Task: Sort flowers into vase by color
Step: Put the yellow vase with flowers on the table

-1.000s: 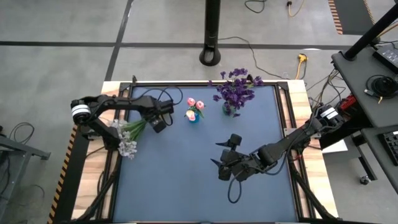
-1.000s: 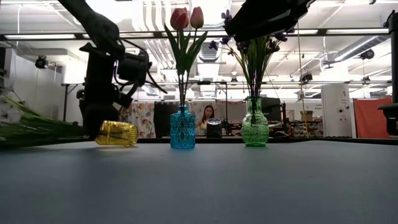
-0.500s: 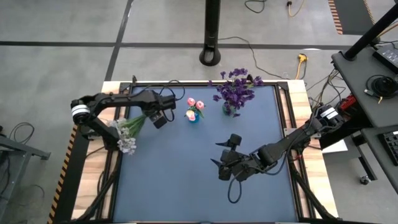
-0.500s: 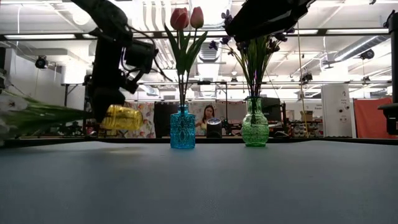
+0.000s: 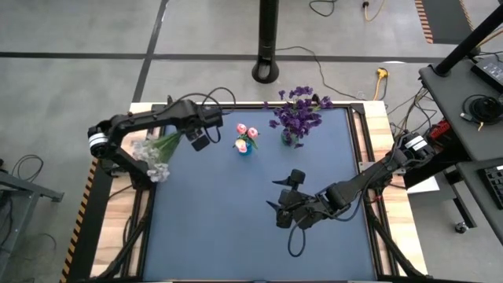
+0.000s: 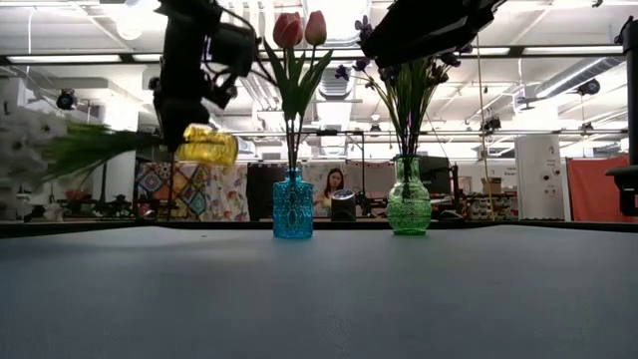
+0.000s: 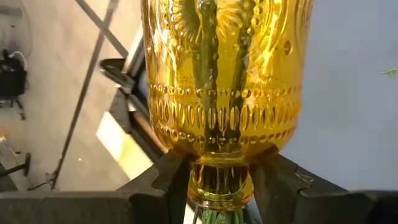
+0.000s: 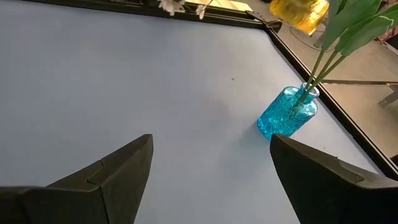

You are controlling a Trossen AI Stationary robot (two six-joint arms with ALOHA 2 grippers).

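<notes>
White sprigs (image 5: 154, 159) airborne sideways in yellow vase (image 6: 207, 146); tulips, purple blooms upright.

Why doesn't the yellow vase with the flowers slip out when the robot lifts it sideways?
Probably because the left pincer squeezes the yellow vase at its narrow neck, below the wider body. The bumpy glass likely helps the grip. The white flowers hang out long, so they may sag and tug the vase downward.
</notes>
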